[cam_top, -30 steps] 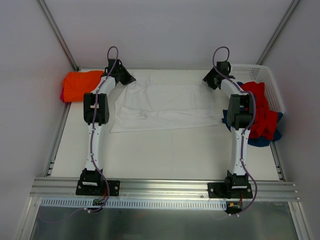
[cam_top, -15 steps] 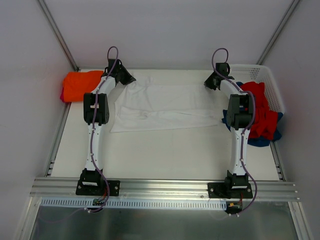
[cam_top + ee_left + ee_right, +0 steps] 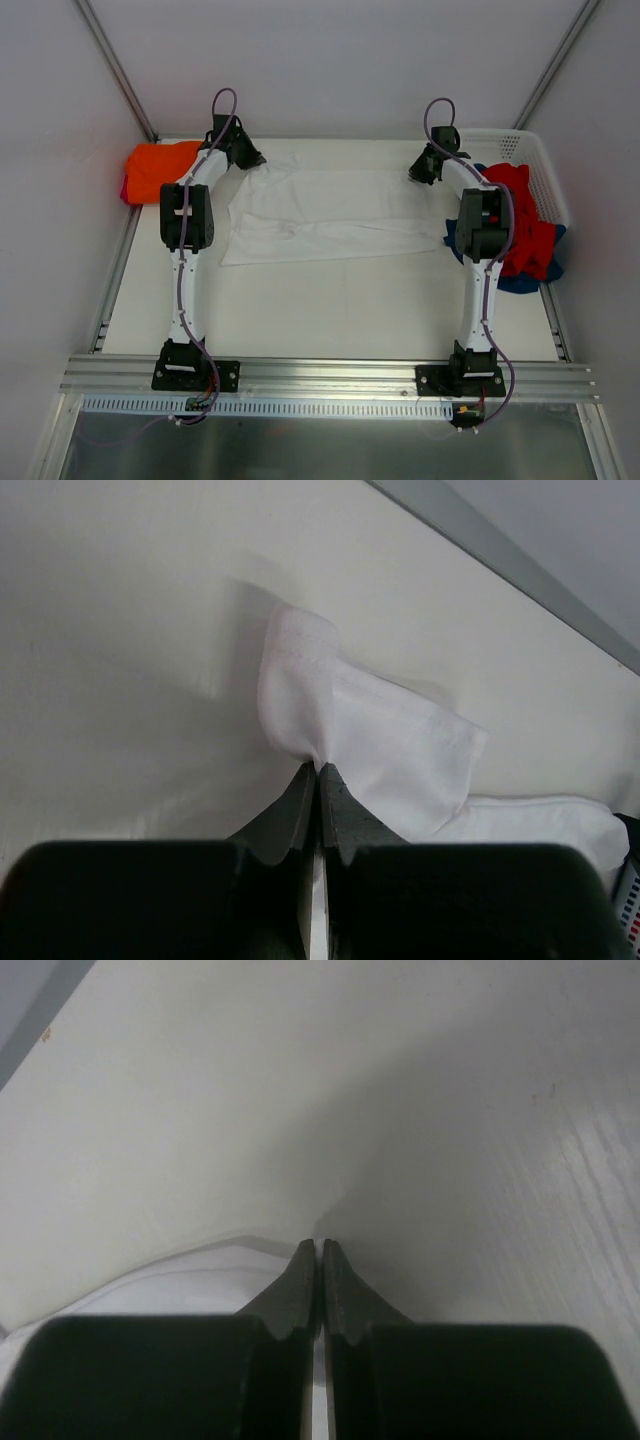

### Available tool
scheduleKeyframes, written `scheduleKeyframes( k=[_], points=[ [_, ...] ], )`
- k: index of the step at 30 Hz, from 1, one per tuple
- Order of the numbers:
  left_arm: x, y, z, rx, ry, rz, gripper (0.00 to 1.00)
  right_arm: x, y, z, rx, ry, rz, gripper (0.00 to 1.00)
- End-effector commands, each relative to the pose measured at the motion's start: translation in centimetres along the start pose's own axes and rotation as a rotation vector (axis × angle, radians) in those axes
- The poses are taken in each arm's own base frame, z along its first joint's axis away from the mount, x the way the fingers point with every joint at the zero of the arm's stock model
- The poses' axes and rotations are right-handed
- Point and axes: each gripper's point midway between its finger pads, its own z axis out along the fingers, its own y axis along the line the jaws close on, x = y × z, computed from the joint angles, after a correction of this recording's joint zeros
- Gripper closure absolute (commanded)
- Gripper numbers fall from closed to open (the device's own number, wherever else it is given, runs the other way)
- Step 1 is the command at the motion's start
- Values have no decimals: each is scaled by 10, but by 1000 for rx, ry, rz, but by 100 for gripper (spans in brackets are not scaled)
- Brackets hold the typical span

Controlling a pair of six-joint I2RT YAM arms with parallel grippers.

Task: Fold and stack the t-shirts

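White shirt spread flat, the coloured ones off to the sides.
The white t-shirt lies wide across the middle of the table, wrinkled. Its 11 o'clock corner is pinched in my left gripper and its 1 o'clock corner in my right gripper. The orange t-shirt sits as a compact bundle at 10 o'clock. The red t-shirt lies crumpled over the blue t-shirt at 3 o'clock.

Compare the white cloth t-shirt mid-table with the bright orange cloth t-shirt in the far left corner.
The white cloth t-shirt lies spread out wide; the bright orange cloth t-shirt sits in a compact bundle. The left gripper pinches the white one's corner; nothing grips the orange one. Both rest on the table.
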Motion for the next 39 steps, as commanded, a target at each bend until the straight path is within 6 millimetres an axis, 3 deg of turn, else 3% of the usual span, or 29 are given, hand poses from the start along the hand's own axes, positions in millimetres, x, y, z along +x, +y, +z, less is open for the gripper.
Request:
scheduleKeyframes(
  k=[1, 6, 15, 21, 28, 39],
  points=[
    [-41, -42, -54, 57, -103, 89, 100, -30, 30, -54, -55, -70, -29, 99],
    [-45, -55, -81, 71, -122, 123, 100, -29, 32, -77, -65, -83, -39, 99],
    [-27, -59, -115, 85, -94, 137, 100, -26, 38, -121, -90, -124, -63, 99],
    [-1, -38, -132, 38, -69, 141, 100, -9, 28, -138, -83, -109, -70, 99],
    [23, -12, -162, -41, -78, 165, 100, 9, -7, -151, 5, -125, -84, 100],
    [75, 20, -174, -83, -20, 154, 100, 36, -38, -151, 78, -81, -107, 100]
  ],
)
